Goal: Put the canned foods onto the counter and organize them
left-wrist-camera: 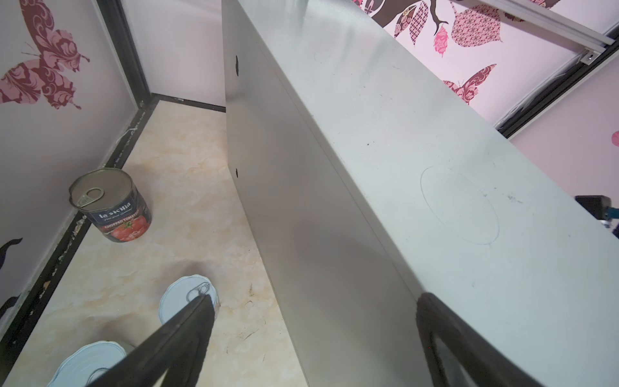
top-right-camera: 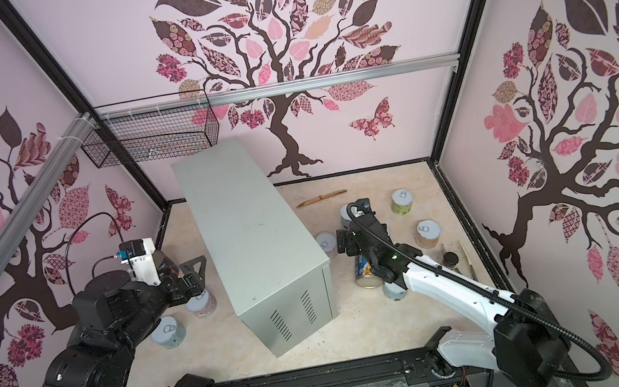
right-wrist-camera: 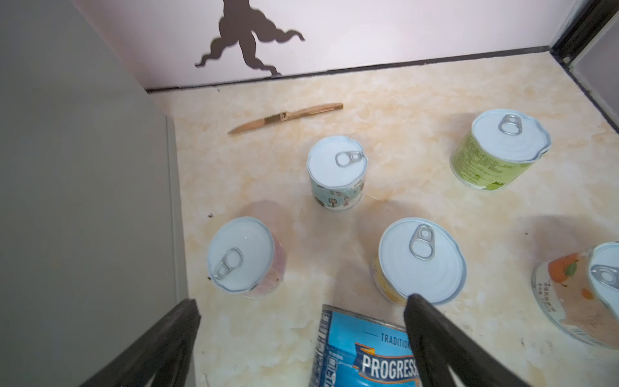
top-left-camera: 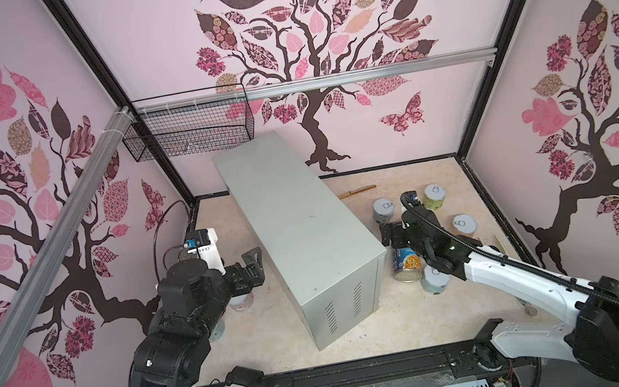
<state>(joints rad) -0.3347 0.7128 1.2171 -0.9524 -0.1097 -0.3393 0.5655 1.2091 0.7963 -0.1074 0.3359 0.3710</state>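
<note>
The left gripper (left-wrist-camera: 315, 298) had its jaws spread wide with nothing pinched. The long upper edge of the counter (left-wrist-camera: 435, 167) ran between them, with 1 finger over the flat grey top and the other over the floor (left-wrist-camera: 187, 167) beside the box; whether either finger touched the metal could not be told. Just under the tip of the floor-side finger stood a short white-lidded can (left-wrist-camera: 189, 298), another white-lidded can (left-wrist-camera: 90, 362) sat further back along that finger, and a tomato can (left-wrist-camera: 110, 204) stood upright well ahead of the tips, close to the wall (left-wrist-camera: 50, 140). The right gripper (right-wrist-camera: 301, 300) also had its jaws spread and gripped nothing. A blue can (right-wrist-camera: 361, 351) lay on its side on the floor beneath the gap, nearer 1 finger. Just ahead of that finger's tip stood a yellow can (right-wrist-camera: 422, 261), and ahead of the other tip a pink can (right-wrist-camera: 244, 258), with the counter's side face just outside that 2nd finger. Further ahead, in line with the gap, stood a pale blue can (right-wrist-camera: 336, 171), and beyond it a wooden knife (right-wrist-camera: 288, 117) lay flat. Out past the yellow can's side stood a green can (right-wrist-camera: 502, 150) and an orange can (right-wrist-camera: 576, 295), both upright on the floor.
</note>
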